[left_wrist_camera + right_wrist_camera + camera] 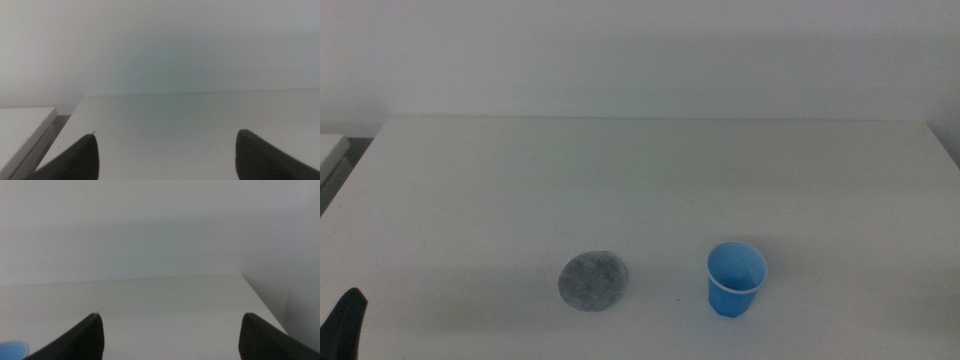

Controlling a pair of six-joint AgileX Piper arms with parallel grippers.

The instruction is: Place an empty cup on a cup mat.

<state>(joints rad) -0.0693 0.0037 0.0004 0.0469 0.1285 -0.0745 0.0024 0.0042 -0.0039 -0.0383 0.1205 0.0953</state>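
Both claws spread wide, gripping nothing. Cup (736,280) sits ahead-left of my right gripper (170,330); left gripper (165,150) waits. A clumsy pinch could tip it short of the mat (593,281).

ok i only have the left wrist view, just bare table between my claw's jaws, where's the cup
observer: the cup stands upright on the table, toward the near side, right of centre in the middle view.
operator: and the mat
observer: the cup mat lies flat to the cup's left, apart from it, nothing on it.
operator: is the other arm any closer
observer: the right claw is out of the middle view; its wrist view, jaws open, catches only a blue sliver of the cup at the edge.
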